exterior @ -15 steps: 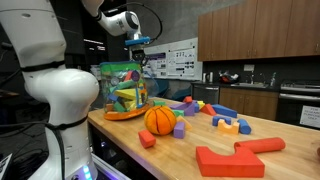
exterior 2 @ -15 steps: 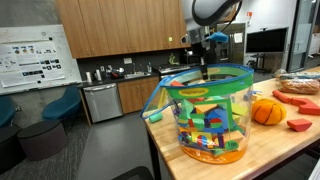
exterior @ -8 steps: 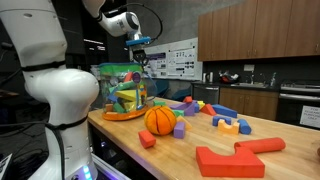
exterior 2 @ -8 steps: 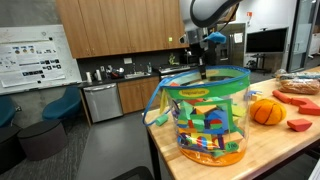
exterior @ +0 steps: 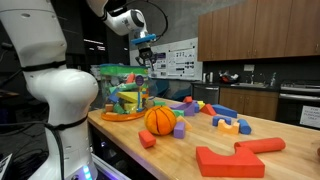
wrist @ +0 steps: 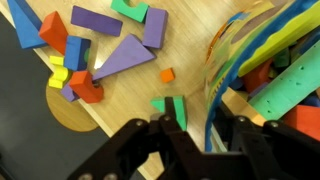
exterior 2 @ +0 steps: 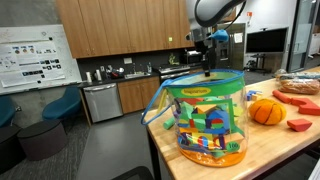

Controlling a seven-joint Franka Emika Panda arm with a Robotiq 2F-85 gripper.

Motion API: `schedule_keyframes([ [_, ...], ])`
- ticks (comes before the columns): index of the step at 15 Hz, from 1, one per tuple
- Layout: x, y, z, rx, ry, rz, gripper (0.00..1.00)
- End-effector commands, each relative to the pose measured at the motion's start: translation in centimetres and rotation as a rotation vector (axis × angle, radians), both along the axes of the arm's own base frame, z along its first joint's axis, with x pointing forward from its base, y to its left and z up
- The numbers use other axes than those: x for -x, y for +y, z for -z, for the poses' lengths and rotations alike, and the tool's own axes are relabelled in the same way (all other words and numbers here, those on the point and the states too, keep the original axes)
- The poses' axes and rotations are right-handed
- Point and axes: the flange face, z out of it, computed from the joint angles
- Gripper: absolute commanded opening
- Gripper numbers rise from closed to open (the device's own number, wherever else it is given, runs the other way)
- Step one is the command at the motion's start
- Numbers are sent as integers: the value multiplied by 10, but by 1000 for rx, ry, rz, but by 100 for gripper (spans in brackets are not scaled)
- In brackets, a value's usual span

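Observation:
A clear plastic tub (exterior: 122, 92) with a blue-and-yellow rim, full of coloured blocks, stands near the end of the wooden table (exterior: 190, 150); it fills the foreground in an exterior view (exterior 2: 208, 115). My gripper (exterior: 148, 58) hangs just above the tub's far rim (exterior 2: 209, 68). In the wrist view the gripper (wrist: 203, 135) is open, its black fingers (wrist: 170, 130) standing either side of the tub's rim (wrist: 222, 60) with nothing held. A green block (wrist: 160, 105) lies on the table just outside the rim, beside one finger.
An orange ball (exterior: 160, 120) sits beside the tub (exterior 2: 265, 110). Loose blocks lie scattered over the table: a purple wedge (wrist: 125, 57), a small orange cube (wrist: 167, 75), large red pieces (exterior: 235, 158). The table edge drops off near the tub. Kitchen cabinets stand behind.
The jaws have gone from shut to open. The gripper has risen slightly and shifted a little along the tub's rim.

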Motion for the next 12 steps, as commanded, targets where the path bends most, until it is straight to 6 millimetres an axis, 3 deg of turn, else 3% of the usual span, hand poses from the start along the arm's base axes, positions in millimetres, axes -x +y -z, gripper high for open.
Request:
schedule_keyframes([
  [1,0,1,0,1,0,0,43],
  [2,0,2,0,1,-1,1,43],
  [3,0,2,0,1,-1,3,68],
  [4,0,1,-1,0,-1,3,68],
  [5,0,1,1,1,2,4,93],
  [6,0,1,1,1,2,4,70],
  [10,0,1,2,1,4,4,93],
  [12,0,1,2,1,4,4,93],
])
